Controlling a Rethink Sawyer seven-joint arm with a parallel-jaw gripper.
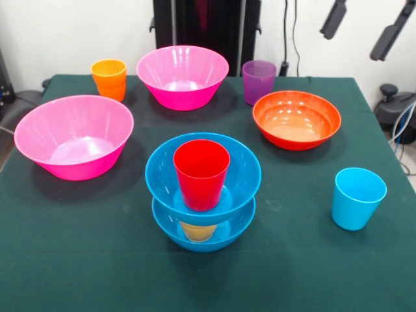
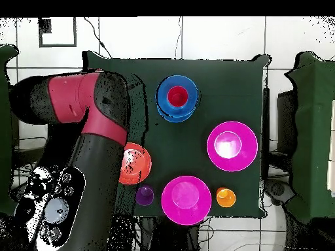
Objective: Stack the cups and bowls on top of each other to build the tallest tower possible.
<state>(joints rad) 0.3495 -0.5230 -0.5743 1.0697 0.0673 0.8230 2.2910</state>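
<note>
Tower (image 1: 203, 195) is sitting near the front middle of the counter (image 1: 78, 273): lower blue bowl (image 1: 203, 235), yellow cup (image 1: 197, 231) inside it, upper blue bowl (image 1: 203, 170) resting on that, red cup (image 1: 201, 174) standing upright in the top bowl. Four pieces up, six still loose, so under halfway by my read.

Light blue cup (image 1: 358, 198) is standing alone front right, well apart from the tower. Further back: large pink bowl (image 1: 73, 136) on the left, orange-red bowl (image 1: 296, 119) on the right. Farthest row: orange cup (image 1: 109, 78), second pink bowl (image 1: 182, 76), purple cup (image 1: 259, 82).

Nothing is crowding the tower. Arm (image 2: 91, 124) is showing overhead, looming over the counter's side near the orange-red bowl; pincer is showing at the top right of the front view, open.
</note>
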